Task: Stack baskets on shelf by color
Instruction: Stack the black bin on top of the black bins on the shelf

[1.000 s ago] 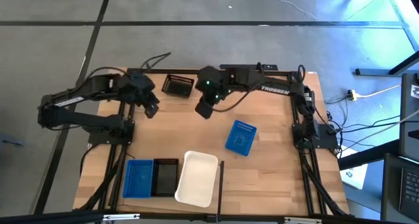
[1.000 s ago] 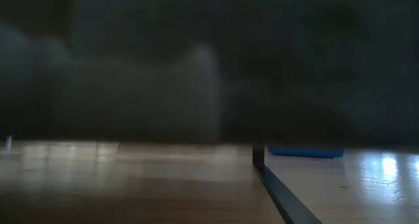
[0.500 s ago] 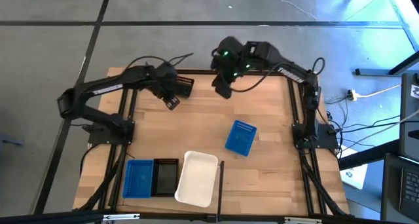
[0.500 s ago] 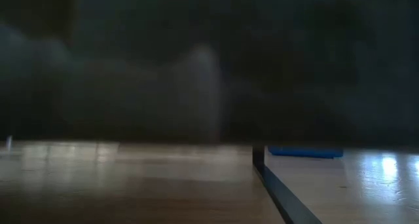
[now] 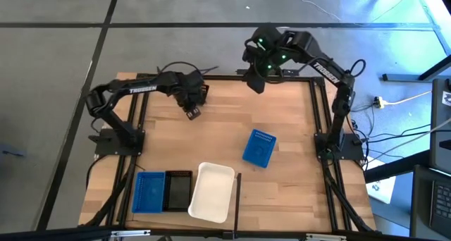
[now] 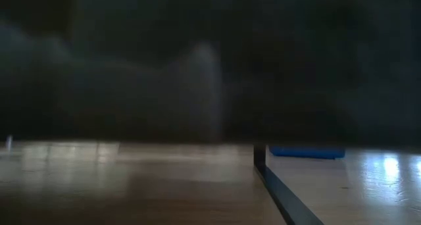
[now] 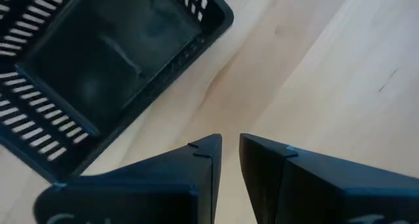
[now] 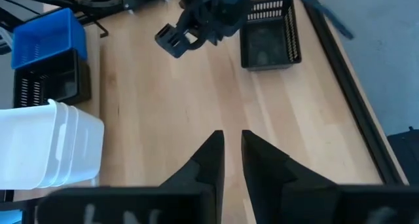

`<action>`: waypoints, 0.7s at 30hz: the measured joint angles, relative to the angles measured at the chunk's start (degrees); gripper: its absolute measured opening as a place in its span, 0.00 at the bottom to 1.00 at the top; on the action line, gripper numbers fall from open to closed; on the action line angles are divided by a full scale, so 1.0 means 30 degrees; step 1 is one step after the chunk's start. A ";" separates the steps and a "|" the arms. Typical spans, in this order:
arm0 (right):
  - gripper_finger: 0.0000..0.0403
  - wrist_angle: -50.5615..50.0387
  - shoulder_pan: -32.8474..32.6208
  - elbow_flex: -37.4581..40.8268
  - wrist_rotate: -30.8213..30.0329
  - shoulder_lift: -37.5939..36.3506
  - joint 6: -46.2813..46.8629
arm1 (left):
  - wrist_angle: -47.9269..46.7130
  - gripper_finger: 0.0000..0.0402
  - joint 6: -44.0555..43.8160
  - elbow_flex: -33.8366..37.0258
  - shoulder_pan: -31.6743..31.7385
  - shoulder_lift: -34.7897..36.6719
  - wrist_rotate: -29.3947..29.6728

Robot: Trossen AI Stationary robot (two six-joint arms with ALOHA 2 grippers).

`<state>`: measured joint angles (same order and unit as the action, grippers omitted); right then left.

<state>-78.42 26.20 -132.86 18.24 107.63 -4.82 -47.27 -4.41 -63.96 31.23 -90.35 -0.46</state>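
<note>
While the high view lays out the whole shelf (image 5: 282,192), with a lone blue basket (image 5: 258,148) mid-board and a blue (image 5: 149,192), black (image 5: 177,190) and white stack (image 5: 211,192) along the near edge, only the left wrist view shows the left gripper (image 7: 230,145) empty, jaws nearly together, just beside the far black basket (image 7: 105,67). The right gripper (image 8: 232,142), likewise narrow and empty, hangs over the far edge. Across the low view, only the blue basket is recognisable.
</note>
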 joint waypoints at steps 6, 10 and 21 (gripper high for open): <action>0.13 -0.0017 0.0416 0.0000 0.0016 0.0000 0.0123 | 0.0259 0.12 0.2729 0.0000 -0.0246 -0.0334 0.2026; 0.13 -0.0137 0.0691 0.0000 0.0023 0.0007 0.0453 | 0.0907 0.12 0.4565 0.0000 -0.0454 -0.0334 0.2870; 0.13 -0.0130 0.0772 0.0000 0.0336 0.0007 0.0591 | 0.1555 0.12 0.5724 0.0000 -0.0589 -0.0588 0.3684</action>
<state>-78.81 28.51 -132.86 19.25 107.66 -3.05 -42.60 12.76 -63.96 29.46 -92.11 10.60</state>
